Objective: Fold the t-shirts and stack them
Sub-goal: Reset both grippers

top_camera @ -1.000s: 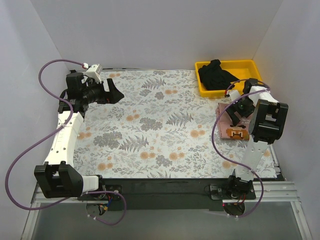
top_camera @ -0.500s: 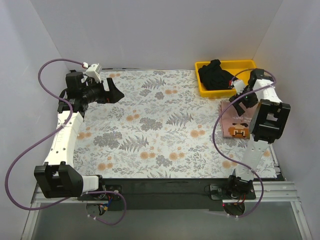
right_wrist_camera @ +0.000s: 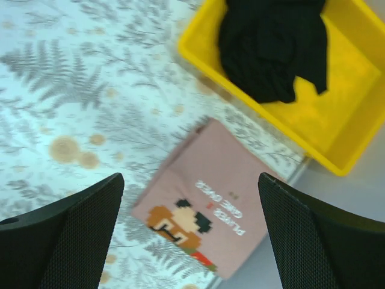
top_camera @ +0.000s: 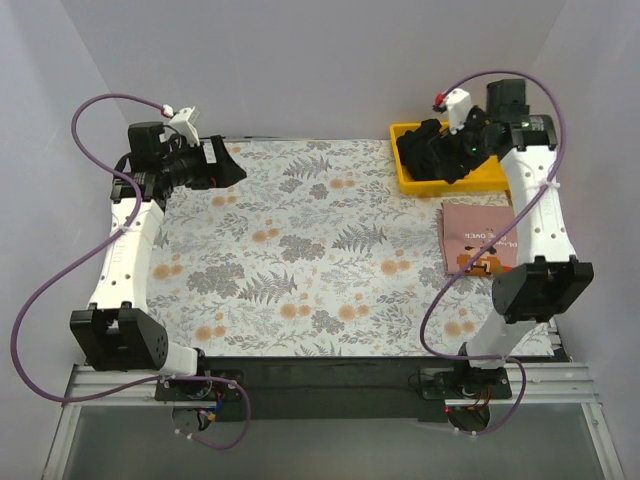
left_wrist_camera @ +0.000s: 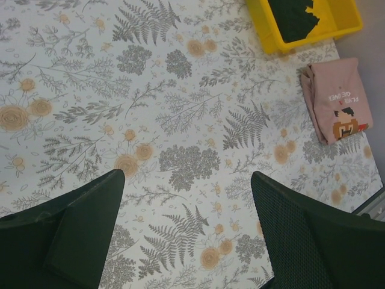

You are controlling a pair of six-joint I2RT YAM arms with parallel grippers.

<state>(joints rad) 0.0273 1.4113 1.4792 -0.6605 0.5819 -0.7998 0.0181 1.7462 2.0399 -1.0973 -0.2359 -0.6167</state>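
Observation:
A dusty pink t-shirt (top_camera: 478, 235) lies folded, with a pixel-figure print, near the table's right edge; it also shows in the left wrist view (left_wrist_camera: 337, 99) and under the right wrist camera (right_wrist_camera: 210, 205). The black t-shirt (top_camera: 418, 150) sits crumpled inside the yellow bin (top_camera: 440, 186) at the back right. My right gripper (top_camera: 447, 152) hovers high over the bin's front, open and holding nothing (right_wrist_camera: 189, 235). My left gripper (top_camera: 232, 166) hangs open and empty above the back left of the table (left_wrist_camera: 186, 235).
The floral table cover (top_camera: 300, 250) spans the whole work area. White walls close in on the left, back and right. The yellow bin (right_wrist_camera: 337, 120) stands in the back right corner, just behind the pink t-shirt. Purple cables loop off both arms.
My right arm has lifted away from the pink t-shirt and swung back and up to hover over the yellow bin. The left arm has drawn slightly back. Both grippers stayed open.

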